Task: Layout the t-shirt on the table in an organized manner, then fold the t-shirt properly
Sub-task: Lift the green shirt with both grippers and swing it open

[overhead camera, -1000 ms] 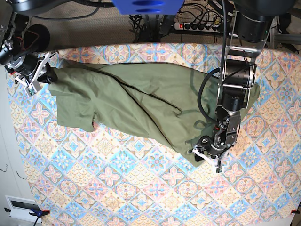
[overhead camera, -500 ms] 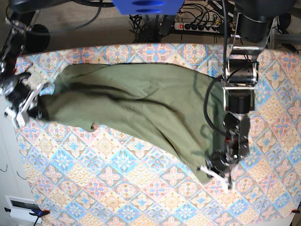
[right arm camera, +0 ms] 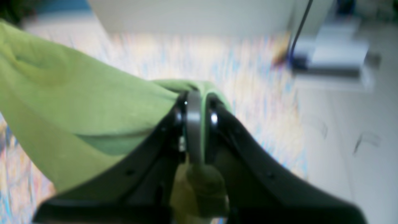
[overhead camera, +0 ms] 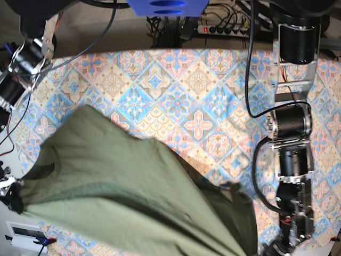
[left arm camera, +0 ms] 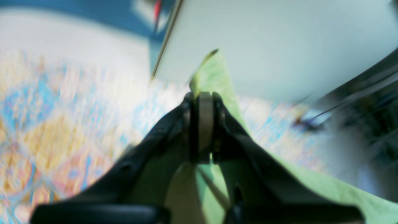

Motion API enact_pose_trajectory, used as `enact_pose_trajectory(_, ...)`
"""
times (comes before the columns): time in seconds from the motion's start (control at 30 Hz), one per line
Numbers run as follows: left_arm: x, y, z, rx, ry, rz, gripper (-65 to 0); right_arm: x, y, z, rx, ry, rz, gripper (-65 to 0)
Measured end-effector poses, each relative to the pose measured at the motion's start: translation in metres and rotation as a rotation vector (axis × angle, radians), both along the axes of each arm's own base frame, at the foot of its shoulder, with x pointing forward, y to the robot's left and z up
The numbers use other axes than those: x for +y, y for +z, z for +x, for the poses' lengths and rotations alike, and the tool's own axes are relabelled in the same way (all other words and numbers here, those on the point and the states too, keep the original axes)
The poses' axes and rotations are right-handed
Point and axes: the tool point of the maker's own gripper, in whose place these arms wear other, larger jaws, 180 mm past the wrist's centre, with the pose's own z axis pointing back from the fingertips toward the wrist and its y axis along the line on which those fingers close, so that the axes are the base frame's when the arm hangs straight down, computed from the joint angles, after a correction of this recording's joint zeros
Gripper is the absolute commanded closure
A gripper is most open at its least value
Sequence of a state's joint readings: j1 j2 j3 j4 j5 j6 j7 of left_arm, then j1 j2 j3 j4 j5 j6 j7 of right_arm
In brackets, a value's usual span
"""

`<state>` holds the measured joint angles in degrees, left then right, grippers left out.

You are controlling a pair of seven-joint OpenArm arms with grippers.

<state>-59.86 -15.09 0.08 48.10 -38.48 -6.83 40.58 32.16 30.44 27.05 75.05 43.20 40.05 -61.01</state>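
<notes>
The tiled table (overhead camera: 176,96) now lies bare across the upper frame, because we have lifted the shirt (overhead camera: 122,202) from there up into the air, left tool (left arm camera: 202,124) and right tool (right arm camera: 194,124) each clamped on cloth, stretching it for layout.

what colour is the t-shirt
Plain olive green t-shirt, seen best in the base view.

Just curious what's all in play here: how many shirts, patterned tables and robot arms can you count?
Green t-shirt: 1
Patterned table: 1
Robot arms: 2, the left arm and the right arm, each with fingers pinching the shirt
Total: 4
</notes>
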Motion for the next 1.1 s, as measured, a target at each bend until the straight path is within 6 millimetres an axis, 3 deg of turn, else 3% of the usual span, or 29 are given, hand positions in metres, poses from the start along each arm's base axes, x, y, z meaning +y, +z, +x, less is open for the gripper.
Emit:
enact_pose_trajectory(0.1,0.029,0.036,-0.007,-0.052,0.013,-0.052,0.0,0.002,0.024,0.018,-0.033,0.010,0.025,-0.8)
enact_pose_trajectory(0.2,0.039,0.059,-0.019,-0.082,-0.022,-0.096,0.0,0.010,0.045,0.021,-0.083,0.038,0.040,-0.8)
enact_pose_trajectory(0.3,0.042,0.051,-0.049,-0.075,-0.112,-0.099,0.0,0.030,0.040,0.003,-0.058,0.104,-0.004,-0.8)
enact_pose_trajectory(0.37,0.052,0.015,-0.072,-0.012,-0.129,-0.065,0.0,0.046,0.014,-0.019,-0.038,0.162,-0.020,-0.8)
enact_pose_trajectory(0.4,0.060,-0.009,-0.084,0.025,-0.116,-0.035,0.0,0.051,-0.009,-0.033,0.005,0.178,-0.013,-0.8)
enact_pose_trajectory(0.47,0.074,-0.064,-0.115,0.144,-0.091,0.051,0.0,0.050,-0.076,-0.066,0.211,0.153,-0.065,-0.8)
enact_pose_trajectory(0.5,0.071,-0.088,-0.134,0.189,-0.110,0.110,0.0,0.055,-0.101,-0.085,0.291,0.163,-0.085,-0.8)
enact_pose_trajectory(0.53,0.062,-0.105,-0.152,0.220,-0.148,0.130,0.0,0.066,-0.112,-0.101,0.317,0.194,-0.101,-0.8)
enact_pose_trajectory(0.63,0.038,-0.124,-0.191,0.225,-0.243,0.164,0.0,0.089,-0.102,-0.123,0.249,0.267,-0.122,-0.7)
enact_pose_trajectory(0.7,0.043,-0.145,-0.206,0.265,-0.220,0.155,0.0,0.089,-0.124,-0.137,0.322,0.257,-0.127,-0.7)
enact_pose_trajectory(0.77,0.056,-0.185,-0.229,0.384,-0.190,0.213,0.0,0.093,-0.153,-0.155,0.418,0.255,-0.105,-0.8)
enact_pose_trajectory(0.87,0.059,-0.224,-0.260,0.492,-0.204,0.277,-0.3,0.107,-0.171,-0.172,0.449,0.279,-0.039,-0.9)
enact_pose_trajectory(1.1,0.071,-0.264,-0.295,0.599,-0.194,0.372,-5.7,0.088,-0.210,-0.210,0.619,0.230,-0.134,-1.1)
